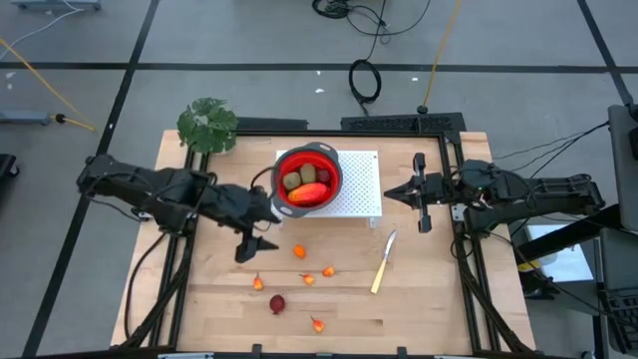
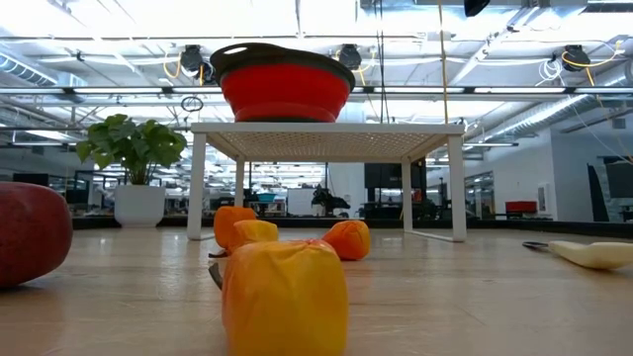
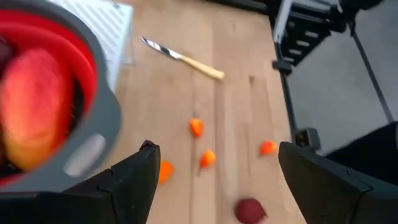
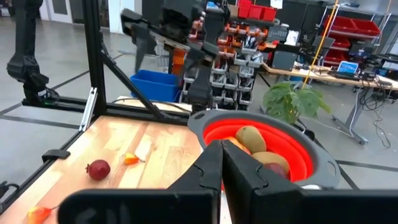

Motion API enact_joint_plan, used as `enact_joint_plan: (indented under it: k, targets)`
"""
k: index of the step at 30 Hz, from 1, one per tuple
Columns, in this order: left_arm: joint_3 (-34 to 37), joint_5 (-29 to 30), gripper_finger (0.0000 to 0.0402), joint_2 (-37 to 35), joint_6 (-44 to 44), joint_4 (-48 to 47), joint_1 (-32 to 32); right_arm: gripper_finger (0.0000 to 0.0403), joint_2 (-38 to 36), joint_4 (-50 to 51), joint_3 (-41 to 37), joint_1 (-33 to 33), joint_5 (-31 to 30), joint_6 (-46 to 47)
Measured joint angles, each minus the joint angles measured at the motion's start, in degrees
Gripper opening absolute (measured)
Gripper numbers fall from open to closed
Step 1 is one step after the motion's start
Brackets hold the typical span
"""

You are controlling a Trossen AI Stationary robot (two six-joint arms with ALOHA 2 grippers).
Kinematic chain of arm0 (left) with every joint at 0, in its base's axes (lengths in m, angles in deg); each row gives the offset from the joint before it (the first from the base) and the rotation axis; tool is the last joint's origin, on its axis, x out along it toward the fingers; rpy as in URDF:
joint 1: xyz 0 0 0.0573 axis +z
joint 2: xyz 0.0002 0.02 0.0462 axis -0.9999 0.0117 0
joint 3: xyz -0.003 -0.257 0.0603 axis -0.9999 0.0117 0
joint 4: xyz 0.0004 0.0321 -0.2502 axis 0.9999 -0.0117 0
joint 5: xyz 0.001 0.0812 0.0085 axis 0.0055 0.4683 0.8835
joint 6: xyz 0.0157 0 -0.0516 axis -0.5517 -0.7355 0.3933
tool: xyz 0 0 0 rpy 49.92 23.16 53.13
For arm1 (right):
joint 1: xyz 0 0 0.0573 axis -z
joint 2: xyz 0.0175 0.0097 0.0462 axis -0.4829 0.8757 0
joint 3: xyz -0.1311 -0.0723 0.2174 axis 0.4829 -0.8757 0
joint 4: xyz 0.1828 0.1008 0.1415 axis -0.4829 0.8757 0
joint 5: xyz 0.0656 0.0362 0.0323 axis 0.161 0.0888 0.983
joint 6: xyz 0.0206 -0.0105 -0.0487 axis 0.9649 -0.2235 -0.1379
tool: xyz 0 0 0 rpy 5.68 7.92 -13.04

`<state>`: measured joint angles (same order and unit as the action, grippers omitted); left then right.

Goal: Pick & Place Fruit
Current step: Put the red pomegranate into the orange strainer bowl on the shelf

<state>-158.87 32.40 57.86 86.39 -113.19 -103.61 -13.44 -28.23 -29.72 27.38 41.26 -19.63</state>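
A red bowl [image 1: 307, 179] with a grey rim stands on a white perforated stand [image 1: 361, 189]. It holds an elongated red-orange fruit [image 1: 310, 193] and two olive-brown ovals [image 1: 299, 178]. On the table lie a dark red round fruit [image 1: 277, 304] and several tiny orange pieces [image 1: 299, 251]. My left gripper [image 1: 261, 231] hangs open above the table, just near-left of the bowl and tilted down, with nothing between its fingers [image 3: 134, 180]. The bowl's rim [image 3: 87, 146] is beside them. My right gripper [image 1: 399, 189] waits shut and level, right of the stand.
A pale-handled knife [image 1: 383, 262] lies on the table near the stand's right corner. A potted plant [image 1: 207, 125] stands at the far left corner. Bare wood lies between the scattered fruit and the table's near edge.
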Motion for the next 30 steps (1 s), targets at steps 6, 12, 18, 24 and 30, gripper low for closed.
enact_joint_plan:
  k: [6,12,18,24,30]
  targets:
    - [0.0,0.8,0.0326,0.0,4.5,-1.0,-4.3,0.0000,0.0,3.3,0.0,0.0,0.0,0.0]
    - [0.0,6.0,0.0326,1.3,15.2,-1.0,-7.5,0.0000,0.0,3.6,0.0,0.0,0.0,0.0]
    - [0.0,13.5,0.0326,4.5,31.0,-0.9,-10.8,0.0000,0.0,3.5,0.0,0.0,0.1,-1.9]
    - [0.0,14.3,0.0326,9.4,49.6,-0.8,-12.6,0.0000,0.0,3.3,0.0,0.0,0.2,-3.0]
    - [0.0,13.9,0.0326,16.1,62.3,-0.9,-14.4,0.0000,0.0,3.3,0.0,0.0,0.2,-8.4]
